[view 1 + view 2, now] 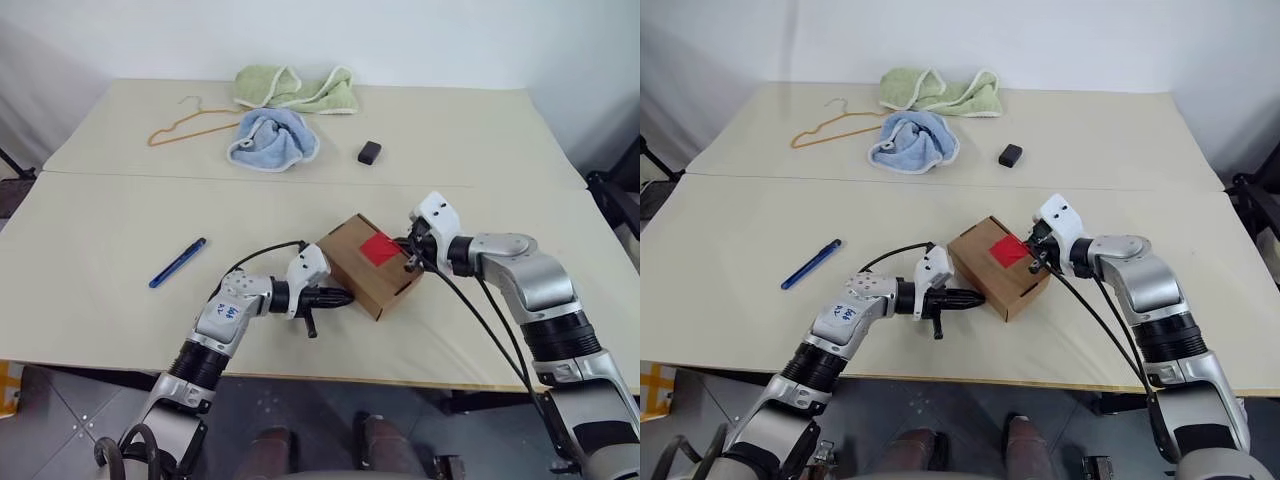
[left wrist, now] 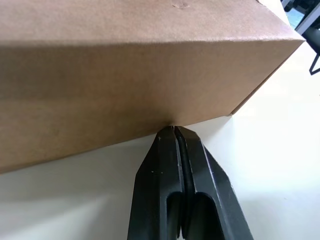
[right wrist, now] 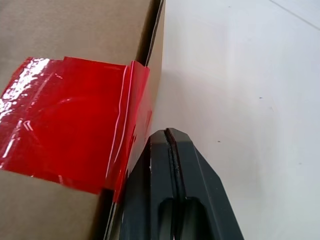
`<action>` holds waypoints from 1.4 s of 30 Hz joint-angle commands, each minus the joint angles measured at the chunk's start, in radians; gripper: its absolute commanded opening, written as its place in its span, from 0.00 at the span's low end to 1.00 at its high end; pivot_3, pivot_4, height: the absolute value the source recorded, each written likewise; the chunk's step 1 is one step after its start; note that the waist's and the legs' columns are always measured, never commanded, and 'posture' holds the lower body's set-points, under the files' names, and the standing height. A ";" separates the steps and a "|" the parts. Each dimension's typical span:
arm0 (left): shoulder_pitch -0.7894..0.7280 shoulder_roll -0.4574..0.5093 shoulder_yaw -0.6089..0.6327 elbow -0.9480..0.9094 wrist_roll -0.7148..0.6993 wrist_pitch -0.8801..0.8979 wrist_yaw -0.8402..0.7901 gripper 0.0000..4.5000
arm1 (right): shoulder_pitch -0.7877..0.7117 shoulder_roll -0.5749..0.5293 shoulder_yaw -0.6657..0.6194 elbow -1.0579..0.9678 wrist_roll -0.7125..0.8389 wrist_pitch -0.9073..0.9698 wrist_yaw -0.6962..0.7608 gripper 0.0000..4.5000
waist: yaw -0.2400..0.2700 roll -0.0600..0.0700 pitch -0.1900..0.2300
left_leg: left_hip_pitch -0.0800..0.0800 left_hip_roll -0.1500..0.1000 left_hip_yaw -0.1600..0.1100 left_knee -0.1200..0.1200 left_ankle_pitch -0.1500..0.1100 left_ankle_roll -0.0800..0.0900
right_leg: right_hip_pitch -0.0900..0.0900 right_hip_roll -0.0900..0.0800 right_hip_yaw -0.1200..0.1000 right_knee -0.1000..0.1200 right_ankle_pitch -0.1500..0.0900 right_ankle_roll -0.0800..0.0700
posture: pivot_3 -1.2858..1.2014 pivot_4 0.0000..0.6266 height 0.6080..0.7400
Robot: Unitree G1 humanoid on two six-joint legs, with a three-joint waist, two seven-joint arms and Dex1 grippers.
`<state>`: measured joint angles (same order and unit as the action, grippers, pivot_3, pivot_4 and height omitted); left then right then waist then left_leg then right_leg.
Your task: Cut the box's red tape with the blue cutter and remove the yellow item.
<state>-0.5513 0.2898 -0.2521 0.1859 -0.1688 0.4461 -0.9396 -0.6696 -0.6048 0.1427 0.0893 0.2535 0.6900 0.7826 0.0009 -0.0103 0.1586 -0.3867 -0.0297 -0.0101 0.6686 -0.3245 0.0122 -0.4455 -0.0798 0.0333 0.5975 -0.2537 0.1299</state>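
The box point(image 1: 372, 266) sits on the table point(image 1: 90, 250) toward its front edge, a little right of the middle, turned cornerwise to that edge. The tape point(image 1: 379, 249) lies on the box's top at its right edge, folding over onto the side. The left gripper point(image 1: 343, 297) meets the box's left side low down at the tabletop; the right gripper point(image 1: 408, 262) is at the box's right side, just beside the tape. The cutter point(image 1: 178, 262) lies well left of the box. Toward the back edge lie a wire hanger point(image 1: 190, 122), two towels point(image 1: 296, 89) point(image 1: 272, 138), one before the other, and right of them a small block point(image 1: 369, 151)
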 commanded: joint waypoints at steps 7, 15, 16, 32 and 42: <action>0.068 0.092 0.147 -0.065 -0.047 0.029 0.079 0.01 | 0.121 -0.096 -0.236 -0.270 -0.004 0.080 -0.156 0.00 | -0.002 0.000 0.000 | 0.000 0.001 0.000 0.000 0.000 -0.001 | 0.000 -0.002 0.000 0.001 0.000 0.000 | 0.52 0.24 1.00; 0.054 0.115 0.261 0.020 -0.070 0.009 0.163 0.01 | 0.341 -0.122 -0.397 -0.596 0.101 0.359 -0.197 0.00 | 0.002 0.000 0.000 | 0.001 0.002 -0.001 0.001 0.000 -0.001 | 0.000 -0.002 0.000 0.003 0.000 0.000 | 0.52 0.24 1.00; 0.035 0.114 0.263 0.059 -0.060 -0.016 0.167 0.01 | 0.366 -0.124 -0.402 -0.628 0.112 0.383 -0.199 0.00 | 0.002 0.000 0.000 | 0.001 0.002 -0.001 0.001 0.000 -0.001 | 0.000 -0.002 0.000 0.003 0.000 0.000 | 0.52 0.24 1.00; -0.347 -0.046 0.180 0.700 0.037 -0.389 0.005 0.01 | 0.500 0.025 -0.317 -0.797 0.172 0.529 -0.360 0.00 | 0.020 0.000 0.000 | -0.002 -0.004 -0.001 0.011 -0.002 0.004 | 0.001 0.000 0.000 0.008 0.001 0.002 | 0.52 0.24 1.00; -0.345 -0.088 0.164 0.682 0.043 -0.390 -0.066 0.01 | 0.478 0.082 -0.289 -0.830 0.195 0.559 -0.412 0.00 | 0.022 0.000 0.000 | -0.002 -0.004 -0.001 0.012 -0.002 0.005 | 0.000 0.000 0.000 0.009 0.001 0.002 | 0.52 0.24 1.00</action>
<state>-0.8914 0.2256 -0.0769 0.9140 -0.1186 0.0571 -0.9749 -0.1746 -0.5353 -0.1529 -0.6872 0.4208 1.2493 0.3702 0.0229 -0.0108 0.1587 -0.3884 -0.0337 -0.0111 0.6805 -0.3270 0.0181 -0.4450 -0.0797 0.0332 0.6066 -0.2526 0.1317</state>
